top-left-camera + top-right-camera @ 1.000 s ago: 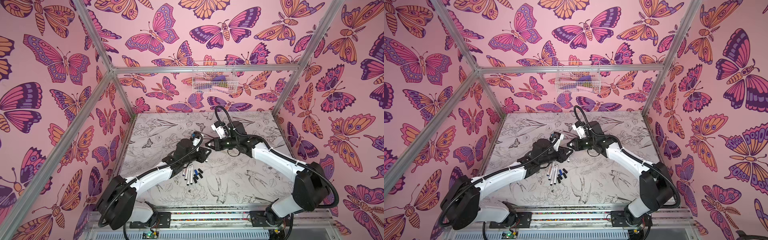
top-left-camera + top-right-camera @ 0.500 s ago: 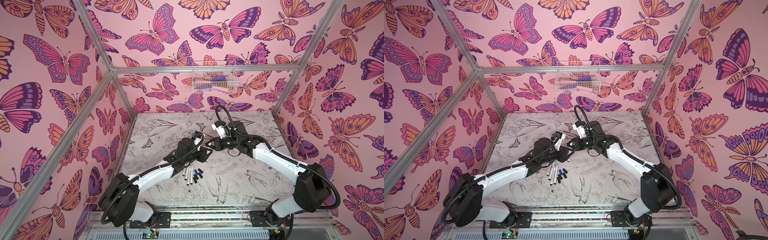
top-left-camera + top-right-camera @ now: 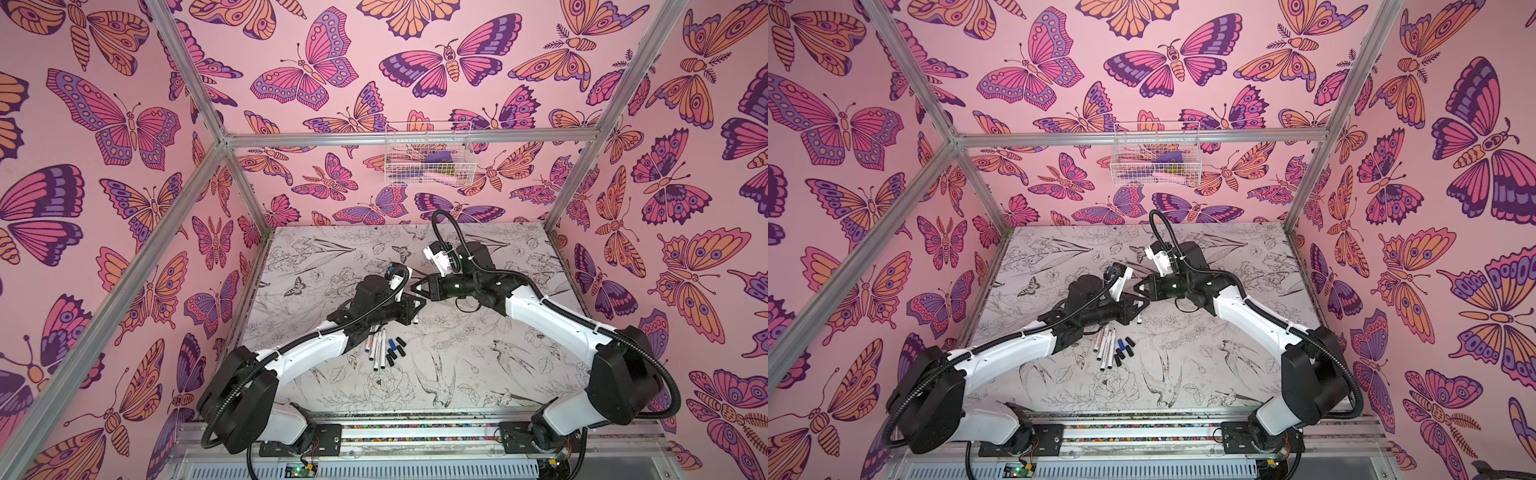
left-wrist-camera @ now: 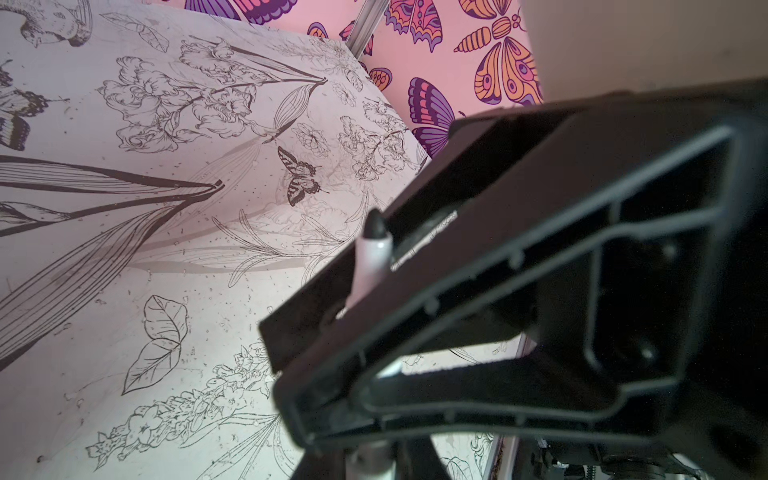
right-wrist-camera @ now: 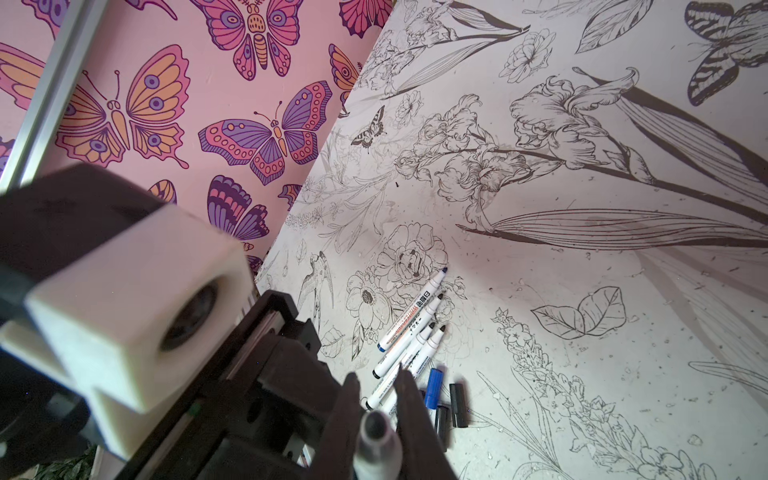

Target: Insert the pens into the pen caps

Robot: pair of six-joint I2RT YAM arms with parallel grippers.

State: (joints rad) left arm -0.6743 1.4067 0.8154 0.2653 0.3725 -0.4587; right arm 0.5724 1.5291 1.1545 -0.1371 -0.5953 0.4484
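What my next move turns on is the line between the two pincers at mid-bench. My left pincer is pinching the held pen across its fingers, so the barrel's long axis runs crosswise to that pincer. In both top views one short end pokes out on the near side, toward the pile. The other end points to the far side, where my right pincer grips it near the nib. The right pincer is pressed together on the pen. In the right wrist view a pale barrel with a dark rounded nib shows between two dark fingers. I take this to be the same pen, with its nib facing the right arm. I judge that any capping has to travel along that axis, so the right arm is the one to line up. Counting: one pen in the grip and four pens lying side by side on the bench, nibs bare, close under my left wrist. Just beside them lie the caps: one blue cap and three or four black, bunched too tightly for a firm count. The left arm is nearer that pile.
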